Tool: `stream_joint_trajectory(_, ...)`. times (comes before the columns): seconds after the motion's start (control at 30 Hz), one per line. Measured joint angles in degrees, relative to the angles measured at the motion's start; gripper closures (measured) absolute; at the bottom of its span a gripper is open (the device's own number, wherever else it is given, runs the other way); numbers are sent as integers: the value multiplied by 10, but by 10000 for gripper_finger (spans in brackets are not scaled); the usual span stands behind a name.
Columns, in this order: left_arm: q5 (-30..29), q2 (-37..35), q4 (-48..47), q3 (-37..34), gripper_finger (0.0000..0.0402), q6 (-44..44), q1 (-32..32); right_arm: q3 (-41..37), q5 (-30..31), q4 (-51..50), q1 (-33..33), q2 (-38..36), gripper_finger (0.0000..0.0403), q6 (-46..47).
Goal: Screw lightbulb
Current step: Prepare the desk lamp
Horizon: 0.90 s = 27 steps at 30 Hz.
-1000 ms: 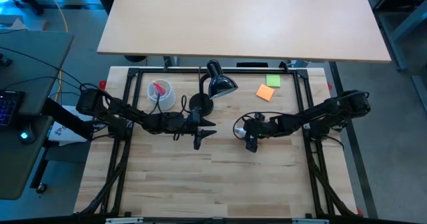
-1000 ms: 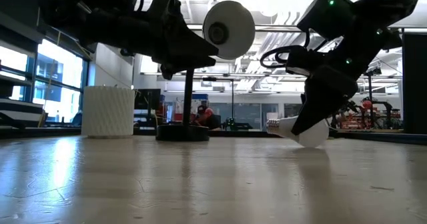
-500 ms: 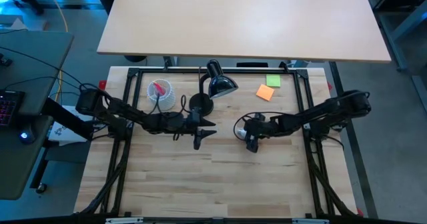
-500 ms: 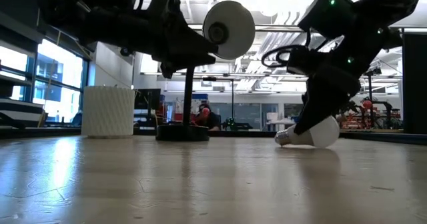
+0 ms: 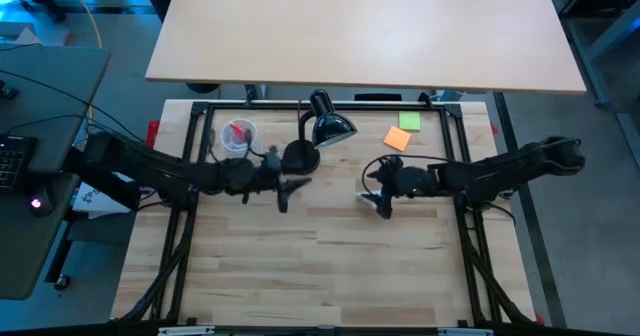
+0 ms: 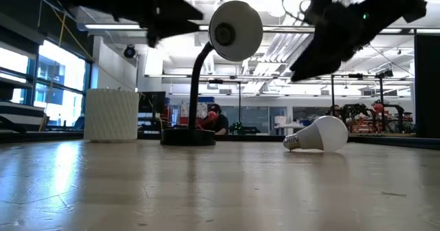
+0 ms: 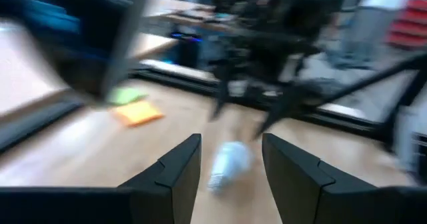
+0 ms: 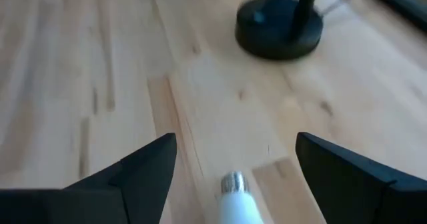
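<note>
Lightbulb [image 6: 322,135] is lying on the tabletop [image 5: 330,266]; we're seeing the right hand [image 5: 381,204] hanging open above it, left hand [image 7: 230,177] part-open, gripping nothing.

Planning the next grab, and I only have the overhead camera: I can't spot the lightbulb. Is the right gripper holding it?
Observer: No. The lightbulb lies on its side on the table, with the right gripper open above it.
Operator: Which way does its screw end face?
Observer: Toward the lamp base, as the right wrist view shows.
Operator: And the left gripper?
Observer: The left gripper is open and empty, raised off the table and aimed at the lightbulb.
</note>
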Motion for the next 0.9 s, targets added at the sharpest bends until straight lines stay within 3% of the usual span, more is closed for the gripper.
stream_joint_trajectory(0.1, -70, -53, -61, 0, 262, 6, 10, 0, 0, 22, 0, -23, 96, -19)
stream_joint_trajectory(0.2, -90, -84, -92, 0, 289, 6, 51, 0, -1, 74, -8, -29, 96, -48)
stream_joint_trajectory(0.47, 56, -69, -96, 0, 393, 18, 221, 0, 15, 190, -76, -5, 96, -79)
stream_joint_trajectory(0.7, 107, -15, -32, 0, 381, 90, 285, 0, 63, 320, -116, 27, 103, -66)
stream_joint_trajectory(0.9, 131, 37, 29, 0, 379, 115, 308, 0, 88, 367, -143, 60, 150, -68)
